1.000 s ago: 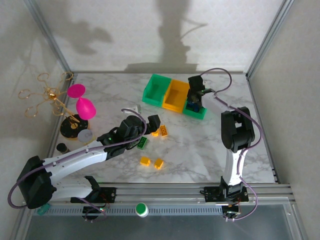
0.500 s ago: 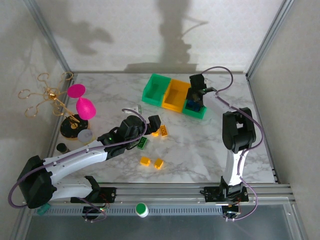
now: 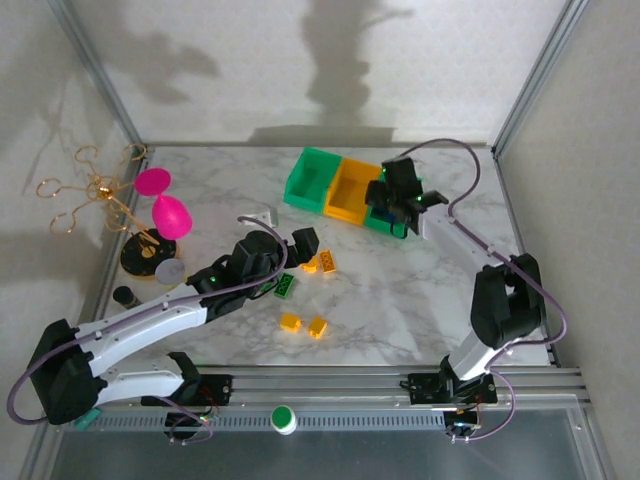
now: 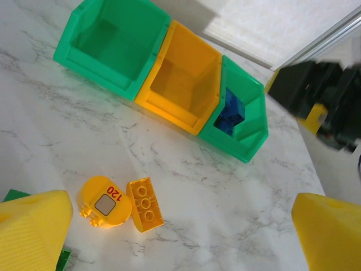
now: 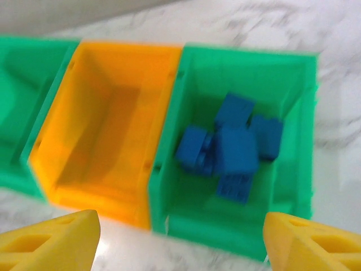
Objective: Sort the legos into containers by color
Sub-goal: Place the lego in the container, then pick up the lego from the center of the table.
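My right gripper (image 5: 180,245) spread empty over blue bricks (image 5: 232,148) in a green bin (image 5: 248,61), my left gripper (image 4: 180,226) parted wide above orange bricks (image 4: 145,204).

1. Three containers (image 3: 350,192) stand joined in a row on the marble table (image 3: 400,290): two green, with one yellow-orange between them.
2. About five blue legos (image 5: 237,149) lie heaped in the right-hand green container; blur in the right wrist view makes the count uncertain.
3. Four yellow-orange legos (image 3: 290,321) sit loose on the table.
4. At least two green legos lie near them.
5. One pink goblet stands at the left.
6. Two arms (image 3: 150,320) reach over the scene.
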